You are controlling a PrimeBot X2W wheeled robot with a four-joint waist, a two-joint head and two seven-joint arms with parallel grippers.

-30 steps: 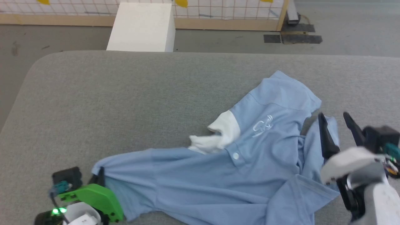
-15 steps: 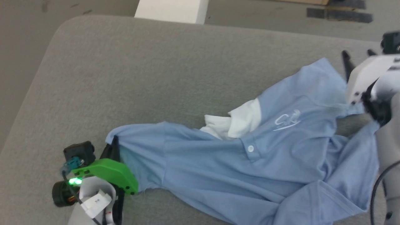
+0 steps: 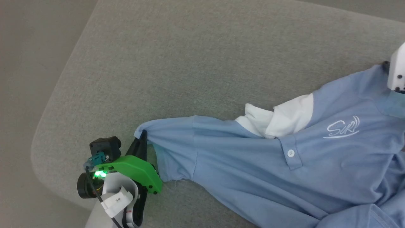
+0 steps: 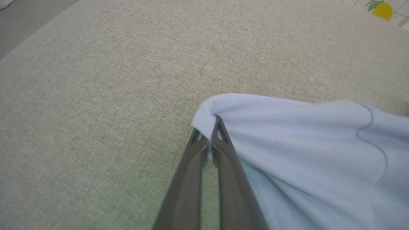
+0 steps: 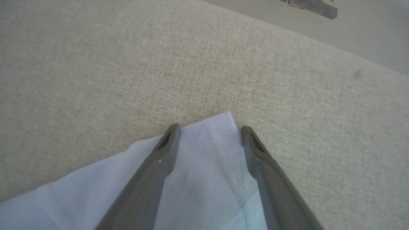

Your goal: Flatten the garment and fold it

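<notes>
The garment [image 3: 253,164], a light blue polo shirt with a white collar [image 3: 278,122], a white script logo [image 3: 343,128] and a small white button [image 3: 290,153], lies crumpled across the grey cushion [image 3: 190,63]. My left gripper [image 3: 142,141] is shut on the tip of its left sleeve, pinching the fabric [image 4: 209,119]. Over a far corner of the shirt [image 5: 220,127] my right gripper [image 5: 207,131] stands open, one finger on each side of that corner. At the head view's right edge its white housing [image 3: 397,71] shows above the cloth.
The cushion's rounded left corner [image 3: 47,152] drops to bare floor [image 3: 28,63]. Grey upholstery stretches beyond the shirt toward the far edge [image 5: 287,35], with floor behind it.
The head camera has swung down and left, shifting the whole picture. The right gripper has gone from beside the shirt's lower right to its far corner. The left grip on the sleeve is unchanged.
</notes>
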